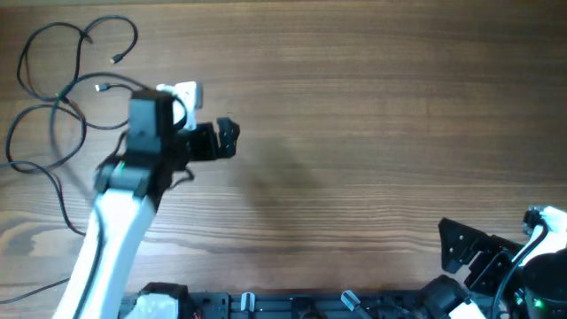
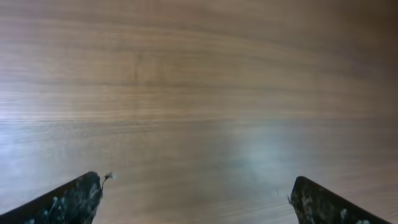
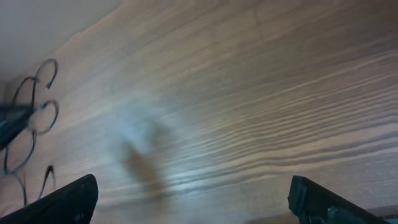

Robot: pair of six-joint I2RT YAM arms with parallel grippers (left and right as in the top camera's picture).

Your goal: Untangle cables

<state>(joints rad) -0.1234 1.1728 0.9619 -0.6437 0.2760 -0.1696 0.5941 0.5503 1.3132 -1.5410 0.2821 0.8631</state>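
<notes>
The cables (image 1: 55, 97) are thin black cords looped in a loose tangle at the table's far left, with small plug ends near the top loops. They also show in the right wrist view (image 3: 28, 112) at the far left edge. My left gripper (image 1: 228, 139) is open and empty, just right of the tangle, pointing right over bare wood; in the left wrist view (image 2: 196, 196) only its two fingertips and bare table show. My right gripper (image 1: 456, 244) is open and empty at the front right corner, far from the cables; its fingertips (image 3: 193, 199) frame bare wood.
The wooden table (image 1: 372, 115) fills the view. The left arm's white link (image 1: 111, 239) crosses the front left, over part of the cable run. A black rail (image 1: 292, 306) lies along the front edge.
</notes>
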